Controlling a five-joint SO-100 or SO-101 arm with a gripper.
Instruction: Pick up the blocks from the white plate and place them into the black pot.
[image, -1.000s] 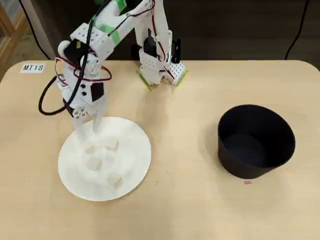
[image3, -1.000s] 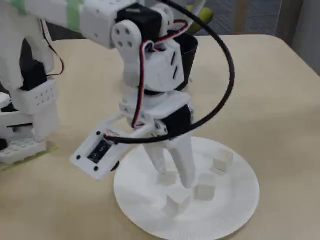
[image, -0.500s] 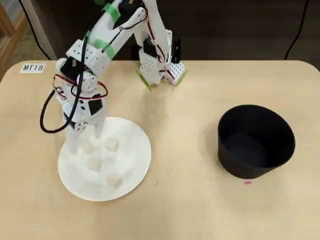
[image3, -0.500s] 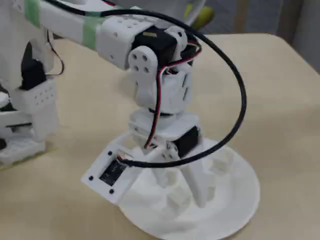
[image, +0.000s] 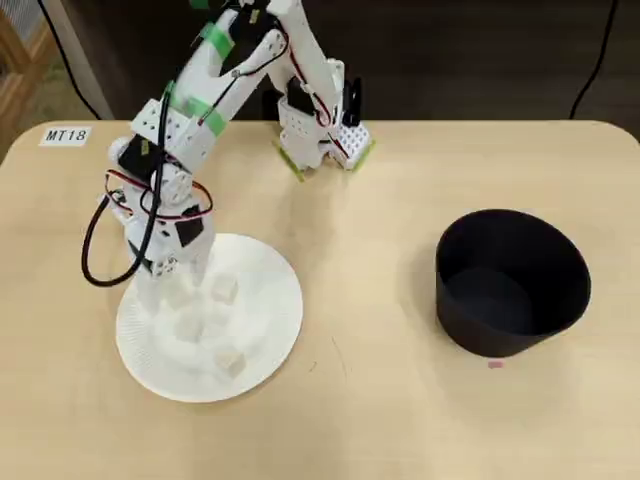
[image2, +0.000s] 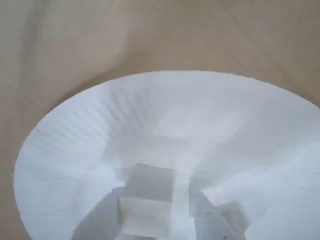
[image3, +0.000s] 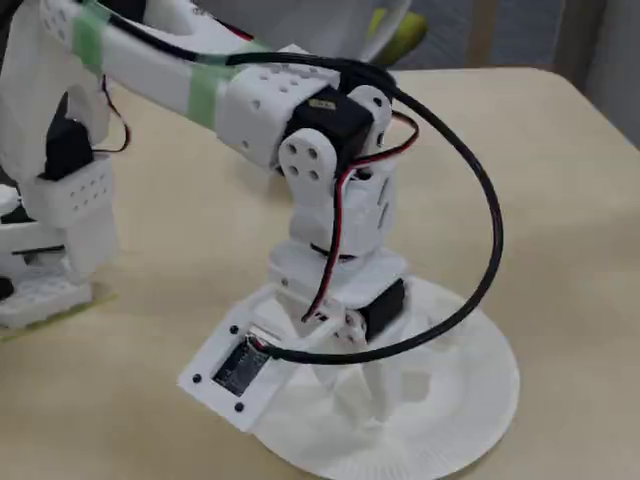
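1. Overhead view: white plate (image: 270, 320) at table (image: 380, 420) left, black pot (image: 512, 282) well apart at right, looking empty. Gripper (image: 170, 292) down over plate's upper-left part. Blocks (image: 222, 291) on plate: one just right of the fingers, one lower (image: 229, 361), one mid-plate (image: 189, 328); fourth hidden under the wrist or between the fingers. Finger spread unreadable from above.

2. Wrist view: one block (image2: 146, 200) sitting between the two fingertips (image2: 100, 222), gripper (image2: 152, 225) straddling it, fingers parted to either side, not clearly pressing yet. Second block (image2: 232, 216) just right of the right finger, near enough to be nudged. Ribbed plate rim (image2: 65, 130) beyond.

3. Fixed view: gripper (image3: 370, 395) upright, tips down at the plate (image3: 480, 400) surface; blocks mostly hidden behind fingers and wrist.

4. Handling, as judgement: cubes likely light, rigid, not fragile, smooth-faced so possibly slippery. Best taken across two opposite flat faces, centred, square to the pads; corner grip likely to twist out. Thin plate likely to slide or tip if pushed down hard.
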